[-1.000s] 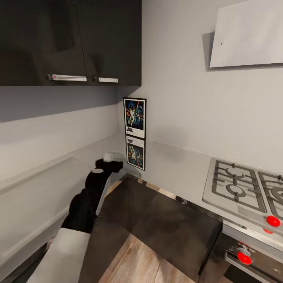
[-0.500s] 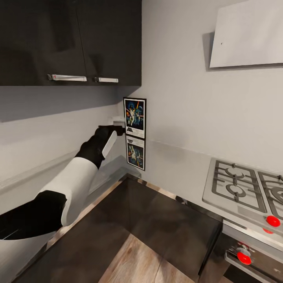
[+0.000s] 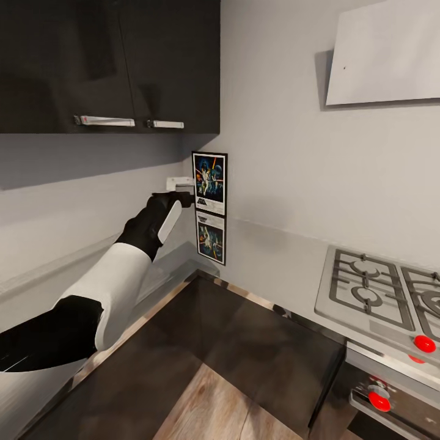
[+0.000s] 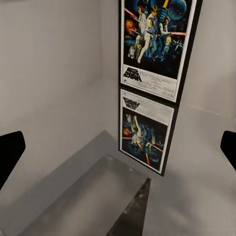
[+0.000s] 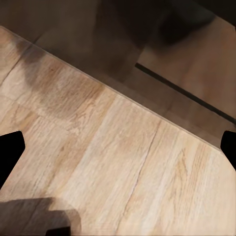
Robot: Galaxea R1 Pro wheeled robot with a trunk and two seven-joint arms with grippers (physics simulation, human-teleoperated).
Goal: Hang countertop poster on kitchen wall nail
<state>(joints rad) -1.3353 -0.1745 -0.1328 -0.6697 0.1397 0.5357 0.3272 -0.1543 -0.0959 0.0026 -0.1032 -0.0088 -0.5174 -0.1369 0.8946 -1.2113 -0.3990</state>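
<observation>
Since half a second ago, left gripper (image 3: 181,183) is edging higher, jaws wide, empty, beside the thin black-framed Star Wars poster (image 3: 209,183). Judging it light, stiff; taking its side edge.

- Light is soft and even, moderately bright, with no visible lamp; the renders look slightly soft throughout.
- In the head view a broad shadow lies on the wall under the dark cupboards (image 3: 110,61) at 10 o'clock.
- The pale hood (image 3: 385,55) at 1 o'clock casts a shadow on its left side.
- The glossy countertop (image 3: 275,269) mirrors the poster (image 3: 209,183).
- Blurred dark shadows cross the wooden floor (image 5: 118,162) in the right wrist view.
</observation>
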